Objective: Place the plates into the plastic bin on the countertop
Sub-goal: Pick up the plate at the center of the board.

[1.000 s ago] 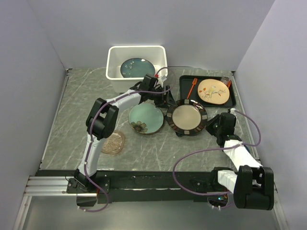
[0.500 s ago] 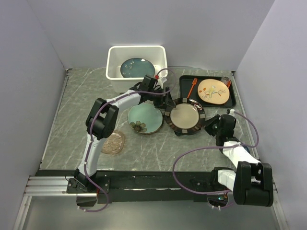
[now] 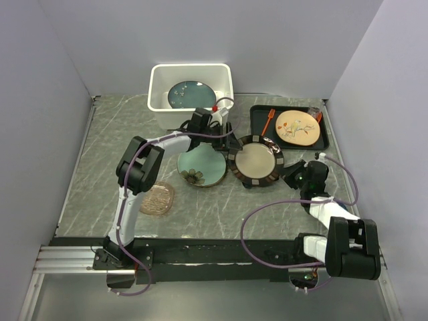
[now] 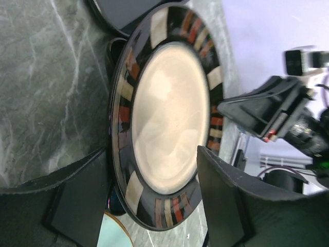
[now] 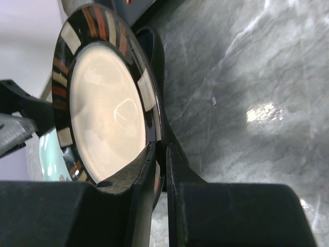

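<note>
Over the countertop (image 3: 100, 154), the cream plate (image 3: 256, 161) is pinched at its 4 o'clock rim by the right gripper (image 3: 289, 175) while the left gripper (image 3: 226, 139) gapes around its 10 o'clock edge: a handover, I reckon, needing left to close, then carry to the bin (image 3: 157, 100) at 11 o'clock.

dark-rimmed cream plate (image 3: 256, 160) raised; teal plate (image 3: 189, 93) in bin (image 3: 159, 95)

The cream plate (image 3: 256, 160) has a black rim set with cream, red and orange blocks. The pale green plate (image 3: 206, 168) bears a dark flower. The glass plate (image 3: 158, 198) is amber, the countertop (image 3: 100, 154) grey with white veins, the bin (image 3: 154, 90) white, the plate in it (image 3: 186, 93) dark teal, the tray (image 3: 257, 117) black, and its plate (image 3: 296, 127) tan.
</note>
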`<state>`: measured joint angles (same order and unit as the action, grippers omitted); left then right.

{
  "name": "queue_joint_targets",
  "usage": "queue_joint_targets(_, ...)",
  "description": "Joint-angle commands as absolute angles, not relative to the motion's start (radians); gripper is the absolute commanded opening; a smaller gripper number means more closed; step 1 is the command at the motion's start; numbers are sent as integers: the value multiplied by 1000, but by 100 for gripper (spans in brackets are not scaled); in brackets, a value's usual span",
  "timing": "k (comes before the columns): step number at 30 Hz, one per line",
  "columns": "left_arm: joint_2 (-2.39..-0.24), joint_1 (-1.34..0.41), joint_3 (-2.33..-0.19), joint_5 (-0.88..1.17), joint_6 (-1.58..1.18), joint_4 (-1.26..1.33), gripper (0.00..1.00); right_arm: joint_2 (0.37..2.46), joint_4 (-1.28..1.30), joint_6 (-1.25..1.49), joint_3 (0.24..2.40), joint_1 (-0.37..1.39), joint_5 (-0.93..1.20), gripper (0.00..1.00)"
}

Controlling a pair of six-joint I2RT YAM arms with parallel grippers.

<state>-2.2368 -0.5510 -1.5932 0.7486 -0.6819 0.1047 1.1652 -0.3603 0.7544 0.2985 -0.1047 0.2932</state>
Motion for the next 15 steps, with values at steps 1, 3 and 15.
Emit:
queue_joint_targets(1,-2154,-586,-1534,962,-814,310,68,1158,-445,759,282,-80,452,4)
queue_joint_targets(3,-2143,-586,-1513,991,-842,377,68,1146,-459,755,279,-80,468,4)
queue_joint_targets(15,-2151,-627,-1652,969,-585,6,68,1026,-477,755,281,-80,502,5)
